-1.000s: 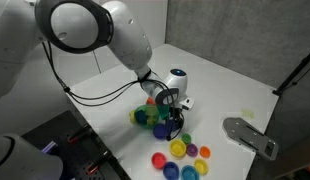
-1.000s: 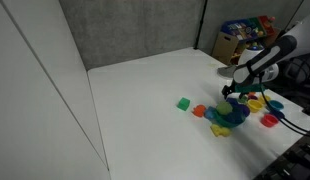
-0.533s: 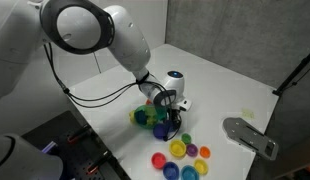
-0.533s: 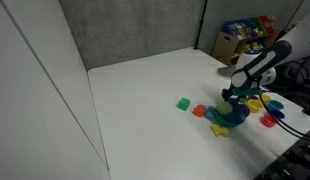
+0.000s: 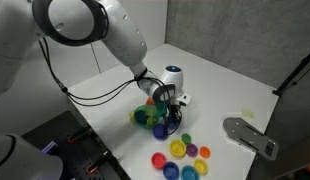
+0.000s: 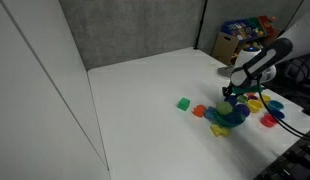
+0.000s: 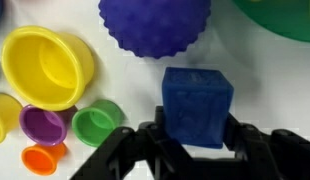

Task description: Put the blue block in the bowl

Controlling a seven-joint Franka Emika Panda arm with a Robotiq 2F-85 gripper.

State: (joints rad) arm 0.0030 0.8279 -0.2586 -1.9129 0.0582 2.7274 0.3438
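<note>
The gripper (image 7: 198, 136) is clamping both fingers against the sides of the blue block (image 7: 198, 103), which is sitting on the table (image 7: 120, 80) below the spiky ball (image 7: 155, 25), probably ready for lifting toward the bowl (image 7: 282, 12).

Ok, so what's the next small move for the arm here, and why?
Probably lift straight up a little. In the wrist view the tool is shut on the blue block, with the spiky blue ball and the yellow cup close by; rising first should clear them before carrying the block toward the bowl.
</note>
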